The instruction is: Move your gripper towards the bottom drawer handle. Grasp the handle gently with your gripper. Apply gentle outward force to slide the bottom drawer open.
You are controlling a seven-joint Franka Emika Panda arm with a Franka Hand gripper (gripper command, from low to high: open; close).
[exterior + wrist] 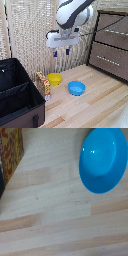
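Note:
My gripper (61, 52) hangs from the white arm at the top middle of the exterior view. Its two dark fingers (55, 52) point down, stand apart and hold nothing. The dark brown bottom drawer (111, 66) is the lower front of the dresser at the exterior view's right, and it looks shut. Its thin silver handle (107, 58) runs across the front. The gripper is well to the left of the handle, a little higher, and apart from it. The wrist view shows neither the gripper nor the drawer.
A blue bowl (76, 88) (104, 159), a yellow bowl (54, 78) and a patterned box (43, 84) (10, 150) sit on the wooden floor below the gripper. A big black fabric case (17, 92) stands open at the left. An upper drawer (116, 25) sits above the bottom one.

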